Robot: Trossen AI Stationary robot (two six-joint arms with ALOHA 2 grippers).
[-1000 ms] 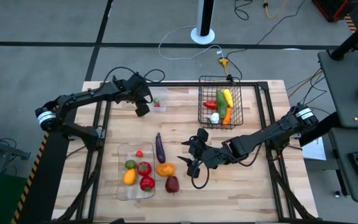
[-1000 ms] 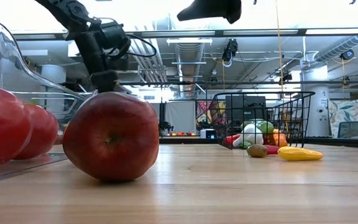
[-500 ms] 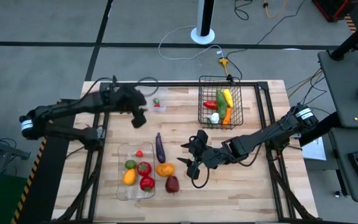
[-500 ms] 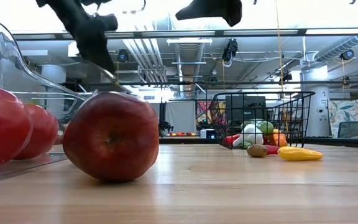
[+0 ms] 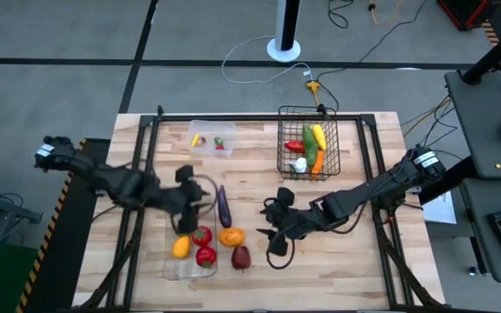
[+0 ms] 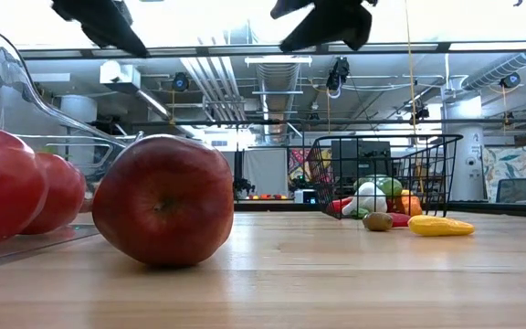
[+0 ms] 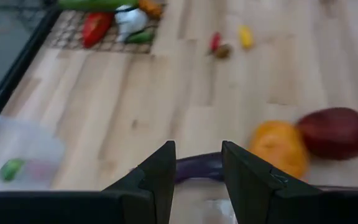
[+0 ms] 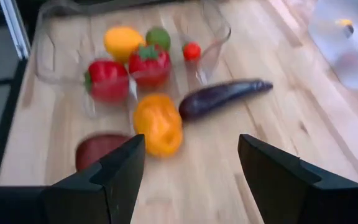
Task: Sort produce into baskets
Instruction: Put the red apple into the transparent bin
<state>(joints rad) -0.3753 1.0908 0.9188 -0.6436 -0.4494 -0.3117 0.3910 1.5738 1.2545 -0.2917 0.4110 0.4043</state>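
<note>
The left gripper [image 5: 183,193] has swung away from the small clear tub [image 5: 212,139] at the far edge and now hangs over the far end of the long clear tray [image 5: 174,261], just beside the purple eggplant [image 5: 223,207]. Its fingers [image 7: 157,180] stand parted with nothing between them, the eggplant showing in the gap beyond them. That move reads as a drop-off finished at the tub and a new pick being lined up, most likely the eggplant.

The right gripper [image 5: 272,235] has edged slightly toward the near side of the table (a small shift beside the left arm's sweep); its jaws are wide apart and empty, hovering near the orange pepper [image 5: 230,236] and the dark red fruit [image 5: 241,256].

The produce itself lies as it did a second ago: eggplant, orange pepper and dark red fruit loose on the wood beside the tray, red peppers [image 5: 202,244] and yellow fruit [image 5: 180,247] inside it, and the black wire basket [image 5: 285,139] holding its mix of vegetables
</note>
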